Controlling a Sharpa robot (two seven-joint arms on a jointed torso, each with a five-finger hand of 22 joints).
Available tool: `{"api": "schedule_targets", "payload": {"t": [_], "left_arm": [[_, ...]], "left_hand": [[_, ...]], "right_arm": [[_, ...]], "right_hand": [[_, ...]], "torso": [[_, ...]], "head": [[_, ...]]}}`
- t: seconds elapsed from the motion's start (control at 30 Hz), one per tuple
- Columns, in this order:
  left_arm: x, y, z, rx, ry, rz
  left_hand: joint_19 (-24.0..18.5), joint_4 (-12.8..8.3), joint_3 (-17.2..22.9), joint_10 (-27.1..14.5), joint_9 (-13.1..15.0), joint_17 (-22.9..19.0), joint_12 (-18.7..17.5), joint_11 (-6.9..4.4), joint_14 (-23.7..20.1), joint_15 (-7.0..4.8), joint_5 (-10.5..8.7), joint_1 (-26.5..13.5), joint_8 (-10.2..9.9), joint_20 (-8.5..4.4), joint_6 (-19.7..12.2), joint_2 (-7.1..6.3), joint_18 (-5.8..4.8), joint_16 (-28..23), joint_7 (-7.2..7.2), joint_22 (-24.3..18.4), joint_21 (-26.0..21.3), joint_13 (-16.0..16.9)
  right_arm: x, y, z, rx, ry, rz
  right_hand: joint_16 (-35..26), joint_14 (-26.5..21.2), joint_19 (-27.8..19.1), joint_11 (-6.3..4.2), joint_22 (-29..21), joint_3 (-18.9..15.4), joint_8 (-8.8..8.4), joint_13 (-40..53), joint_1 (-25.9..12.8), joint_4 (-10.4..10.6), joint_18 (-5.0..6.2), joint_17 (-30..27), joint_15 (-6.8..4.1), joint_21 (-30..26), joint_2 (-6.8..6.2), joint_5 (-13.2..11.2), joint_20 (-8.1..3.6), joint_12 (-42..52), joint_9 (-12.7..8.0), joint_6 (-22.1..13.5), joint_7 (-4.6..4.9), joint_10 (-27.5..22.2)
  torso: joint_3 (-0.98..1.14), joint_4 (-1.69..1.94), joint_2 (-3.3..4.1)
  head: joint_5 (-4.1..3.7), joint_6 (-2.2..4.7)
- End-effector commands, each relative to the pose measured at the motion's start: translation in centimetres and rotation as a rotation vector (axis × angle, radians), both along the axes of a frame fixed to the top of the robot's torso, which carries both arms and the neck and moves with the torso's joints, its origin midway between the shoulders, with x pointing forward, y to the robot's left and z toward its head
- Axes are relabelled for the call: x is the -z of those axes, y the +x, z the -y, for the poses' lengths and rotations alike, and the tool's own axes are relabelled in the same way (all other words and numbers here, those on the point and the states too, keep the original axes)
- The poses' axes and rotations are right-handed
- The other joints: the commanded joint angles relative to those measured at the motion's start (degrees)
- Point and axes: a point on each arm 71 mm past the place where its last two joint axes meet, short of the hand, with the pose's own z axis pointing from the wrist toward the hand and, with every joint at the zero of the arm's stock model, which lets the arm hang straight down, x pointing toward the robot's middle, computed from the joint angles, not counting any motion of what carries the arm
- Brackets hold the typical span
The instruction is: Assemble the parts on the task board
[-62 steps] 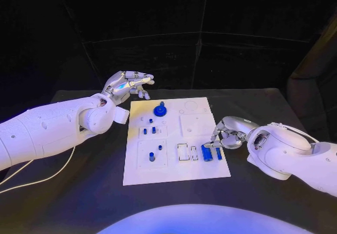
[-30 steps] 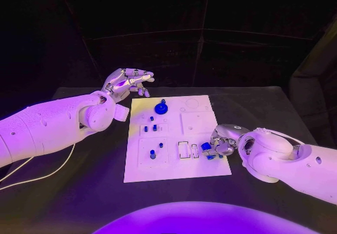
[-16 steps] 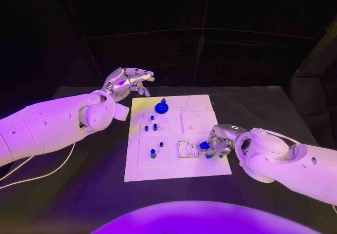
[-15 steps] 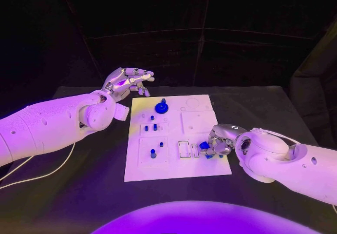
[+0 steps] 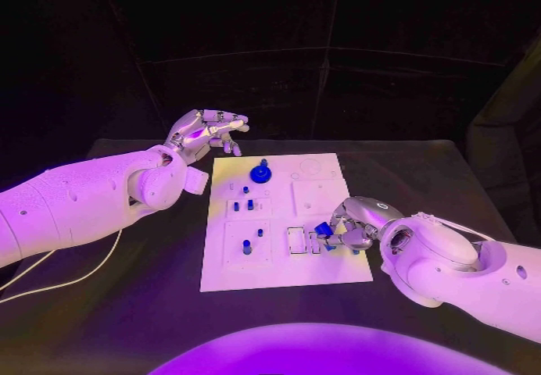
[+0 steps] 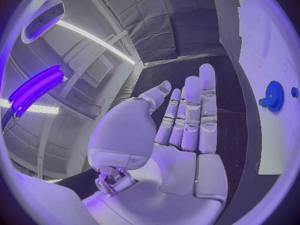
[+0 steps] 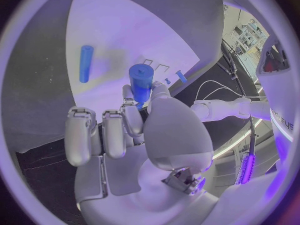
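Beyond the far left corner of the white task board (image 5: 282, 269), the left hand (image 5: 206, 131) is held empty above the black table (image 5: 135, 312) with fingers loosely spread, as it was 2.1 s ago. On the board a blue gear (image 5: 260, 173) is seated. At the right edge, the right hand (image 5: 347, 228) has since lifted a blue cylinder (image 7: 141, 82) off the board; it is pinched in the fingers, while a thin blue peg (image 7: 85, 63) lies flat.
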Motion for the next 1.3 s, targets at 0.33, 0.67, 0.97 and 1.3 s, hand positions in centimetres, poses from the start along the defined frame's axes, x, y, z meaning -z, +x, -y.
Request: {"api": "schedule_targets", "payload": {"t": [0.33,0.67,0.97,1.3], "left_arm": [[-0.2,-0.1,0.3,0.018,-0.013,-0.002],[-0.1,-0.1,0.5,0.023,-0.015,-0.002],[-0.1,0.0,0.6,0.030,-0.017,-0.005],[-0.1,0.0,0.8,0.034,-0.019,-0.005]], "left_hand": [[0.27,-0.10,-0.31,-0.52,0.03,-0.04,0.27,0.06,-0.34,0.17,-0.15,0.28,-0.20,-0.06,-0.06,0.07,0.77,0.27,0.20,-0.05,-0.23,-0.07],[0.27,-0.10,-0.31,-0.52,0.03,-0.04,0.27,0.06,-0.34,0.17,-0.15,0.28,-0.20,-0.06,-0.06,0.07,0.77,0.27,0.20,-0.05,-0.23,-0.07],[0.28,-0.12,-0.41,-0.60,0.02,-0.12,0.30,0.07,-0.38,0.18,-0.15,0.25,-0.21,-0.05,-0.09,0.09,0.76,0.30,0.21,-0.12,-0.30,-0.08],[0.29,-0.09,-0.48,-0.63,0.02,-0.15,0.31,0.08,-0.39,0.19,-0.15,0.19,-0.21,-0.05,-0.11,0.10,0.76,0.31,0.22,-0.15,-0.33,-0.08]], "right_arm": [[0.1,0.1,-2.1,-0.015,0.051,-0.029],[1.0,0.7,-3.6,-0.020,0.014,-0.086],[1.3,1.0,-4.5,-0.019,0.000,-0.099],[1.2,1.2,-5.0,-0.014,0.012,-0.070]], "right_hand": [[0.22,3.40,0.89,-0.37,8.25,-1.43,0.86,-0.11,-1.04,0.63,-0.31,-0.03,-0.44,0.20,1.45,-2.10,-0.16,-0.46,2.03,1.78,-0.78,0.57],[0.13,3.37,0.85,-1.03,8.24,-2.52,1.82,-0.09,-3.34,0.67,-0.29,-0.09,-0.97,0.16,2.82,-3.38,-0.59,-0.94,2.90,3.54,-1.60,0.77],[0.08,3.40,0.89,-1.27,8.32,-5.32,2.23,0.26,-6.17,0.62,-0.32,0.00,-1.25,0.16,3.14,-14.01,-0.95,-1.39,3.81,3.79,-1.86,1.06],[-0.42,3.24,0.52,-1.06,7.88,-8.92,2.12,-0.11,-11.24,0.77,-0.19,-0.72,-1.10,-0.21,2.12,-26.85,-0.88,-2.66,4.47,3.03,-1.61,0.64]], "torso": [[-0.02,-0.12,0.13],[0.10,-0.17,0.12],[0.14,-0.22,0.13],[0.12,-0.21,0.16]], "head": [[0.48,0.02],[0.67,-0.08],[0.87,-0.14],[0.83,-0.08]]}}
